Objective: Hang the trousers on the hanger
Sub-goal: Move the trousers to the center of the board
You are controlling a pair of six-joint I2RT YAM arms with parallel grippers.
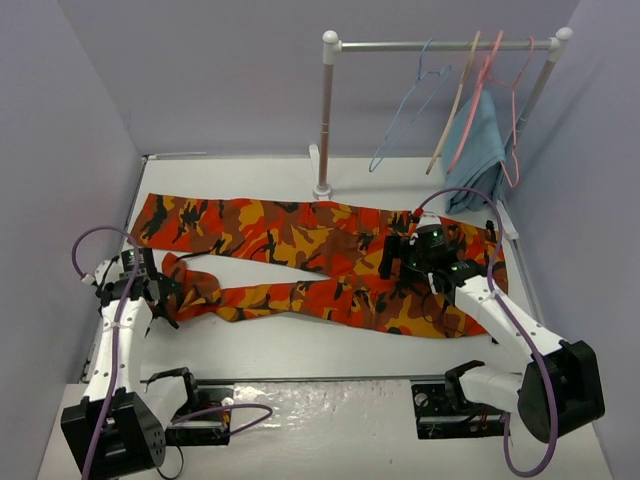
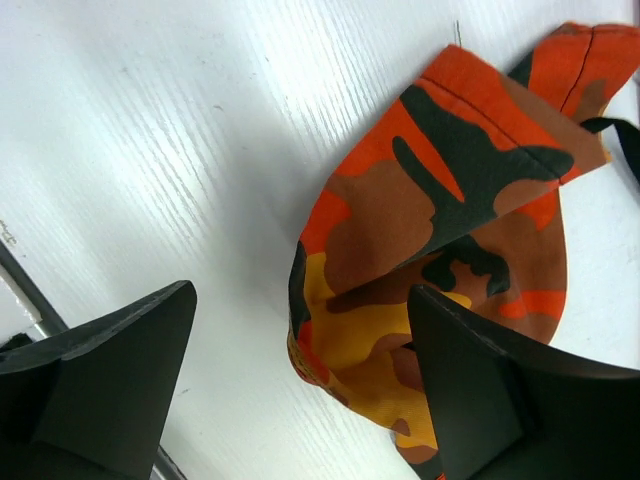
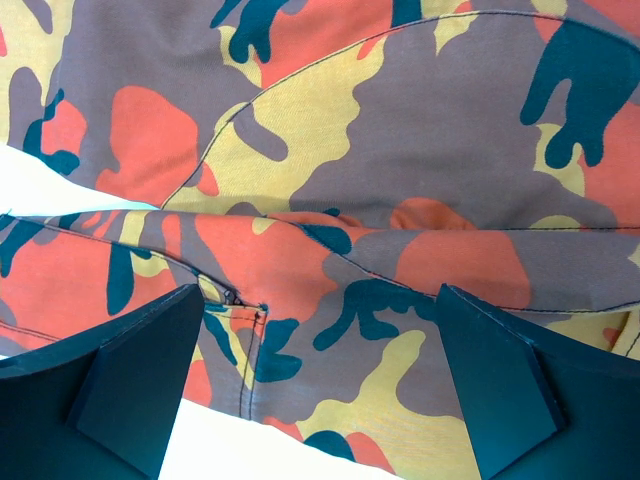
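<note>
The camouflage trousers lie flat across the table with the legs pointing left. The lower leg's cuff is folded over on itself. My left gripper stands open around that cuff end, one finger over the cloth and the other over bare table, gripping nothing. My right gripper hovers open over the crotch, its jaws wide apart just above the fabric. The light-blue wire hanger hangs by its hook on the rail at the back right.
A white clothes rack stands at the back. It also carries a tan wooden hanger, a pink hanger and a teal cloth. Purple walls close in the left, right and back sides.
</note>
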